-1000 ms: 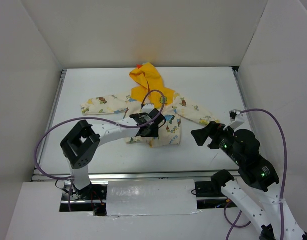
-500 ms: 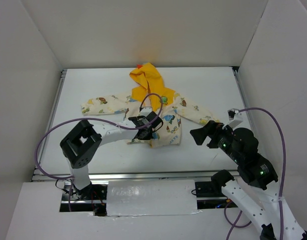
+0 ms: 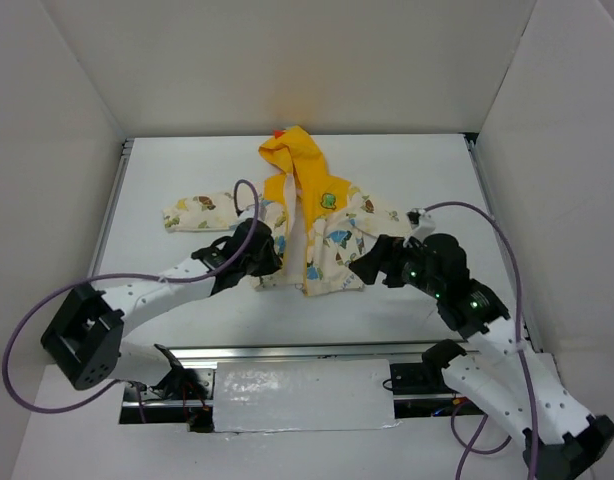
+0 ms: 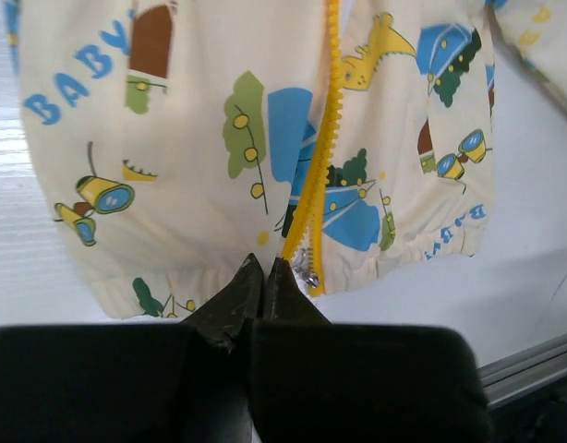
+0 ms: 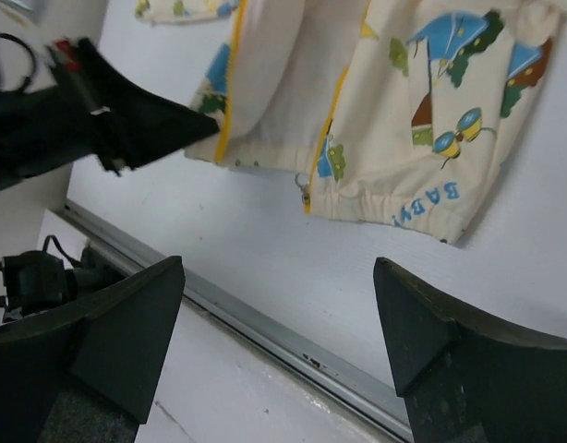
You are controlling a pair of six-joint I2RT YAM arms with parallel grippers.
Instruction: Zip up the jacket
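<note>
The jacket lies flat mid-table, cream with cartoon prints, its yellow hood pointing away from me. The front lies parted, with a pale strip between the yellow zip edges. My left gripper is at the left panel's bottom hem. Its jaws are shut, and the tips pinch the hem just left of the metal zip slider. In the right wrist view its black finger meets that panel's yellow edge. My right gripper hovers open just right of the hem, holding nothing, the slider ahead of it.
A metal rail runs along the table's near edge, close below the right gripper. White walls enclose the table on three sides. Purple cables loop from both arms, and the left one arches over the jacket's left sleeve.
My left gripper closed at the hem and shifted left as the arm swung out. The jacket front now shows a pale gap. My right arm moved in toward the jacket's right hem.
</note>
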